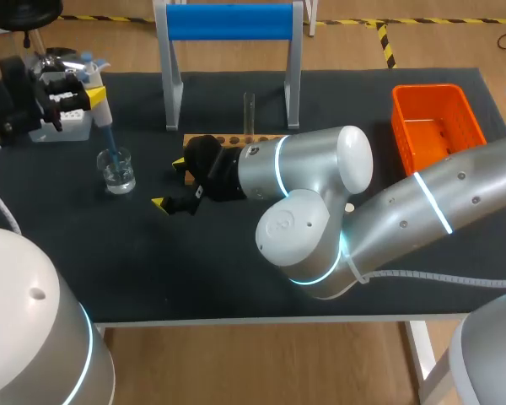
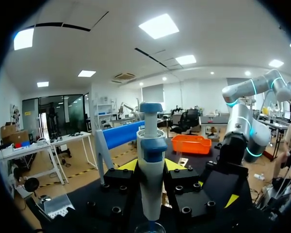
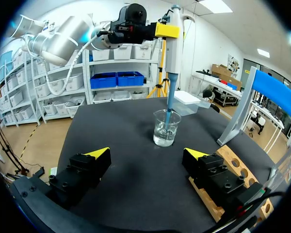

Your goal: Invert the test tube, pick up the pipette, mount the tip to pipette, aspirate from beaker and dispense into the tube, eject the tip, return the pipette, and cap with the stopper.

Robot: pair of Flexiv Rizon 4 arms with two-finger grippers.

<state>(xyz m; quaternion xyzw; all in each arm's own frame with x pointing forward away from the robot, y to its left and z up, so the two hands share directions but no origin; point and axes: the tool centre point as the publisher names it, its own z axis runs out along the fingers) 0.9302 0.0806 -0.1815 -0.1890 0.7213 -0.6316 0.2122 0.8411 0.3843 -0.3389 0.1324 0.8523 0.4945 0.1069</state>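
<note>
Closest to the head camera, the right arm (image 1: 320, 211) bulks over the table as smooth white and grey casings, and the right gripper (image 1: 170, 183) rests low over the matte black table (image 1: 236, 278) with its jaws spread wide and nothing between them. Behind stand a white frame with a padded blue bar (image 1: 228, 21) and a slotted orange plastic basket (image 1: 434, 126). A flat wooden rack (image 1: 228, 137) drilled with round holes carries the thin clear test tube (image 1: 249, 114), upright and open-mouthed; no stopper can be made out. Well apart from it, the left gripper (image 1: 88, 97) is clamped from both sides on the pipette (image 1: 101, 114), a tapering white barrel with blue collars, held vertical. Its slim translucent blue tip (image 3: 169, 109) dips into the water in the small clear glass beaker (image 1: 118, 171). This looks like the aspirating step. Next, the tip must lift straight clear of the rim, cross to the tube and line up with its narrow mouth, passing near the right gripper.
</note>
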